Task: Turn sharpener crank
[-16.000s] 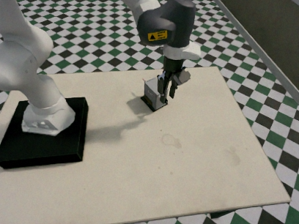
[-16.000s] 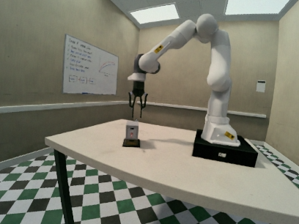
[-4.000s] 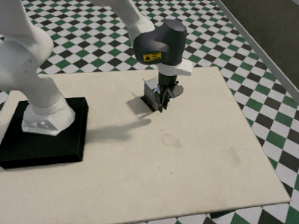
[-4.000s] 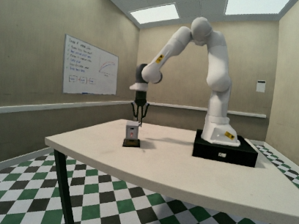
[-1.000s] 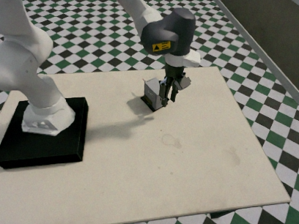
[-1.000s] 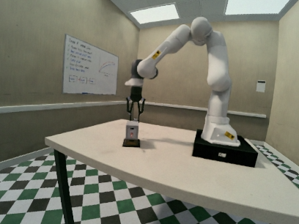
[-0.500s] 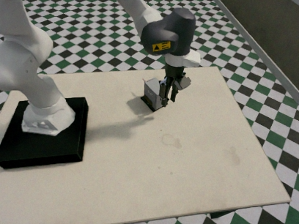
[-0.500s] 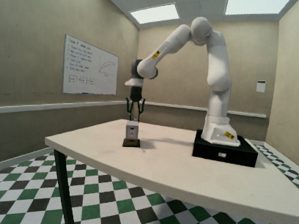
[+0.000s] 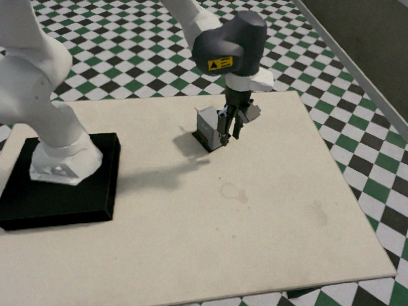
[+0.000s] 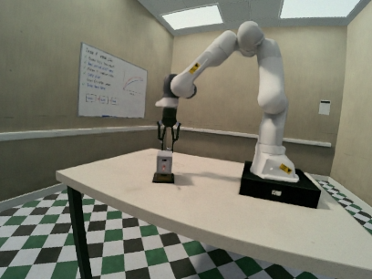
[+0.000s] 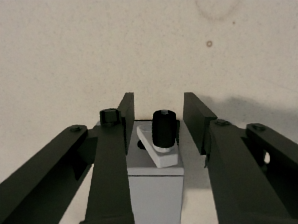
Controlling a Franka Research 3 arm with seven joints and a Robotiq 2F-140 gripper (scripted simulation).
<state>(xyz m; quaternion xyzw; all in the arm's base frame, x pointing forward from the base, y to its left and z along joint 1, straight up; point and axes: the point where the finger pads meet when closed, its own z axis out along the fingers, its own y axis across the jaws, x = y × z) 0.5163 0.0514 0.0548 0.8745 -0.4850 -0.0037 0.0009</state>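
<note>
The sharpener (image 9: 209, 131) is a small grey box on a dark base, standing on the beige table toward its far side; it also shows in the exterior view (image 10: 164, 166). In the wrist view its white crank arm (image 11: 157, 150) carries a black knob (image 11: 164, 129) on the face turned toward the camera. My gripper (image 11: 158, 105) hangs straight down over the sharpener, one finger on each side of the knob. There is a visible gap on both sides, so the fingers are open and touch nothing. The gripper also shows in the top and exterior views (image 9: 231, 132) (image 10: 168, 143).
The arm's black base block (image 9: 60, 180) stands at the left of the table. The table's far edge runs just behind the sharpener. A whiteboard (image 10: 111, 82) hangs on the wall beyond the table.
</note>
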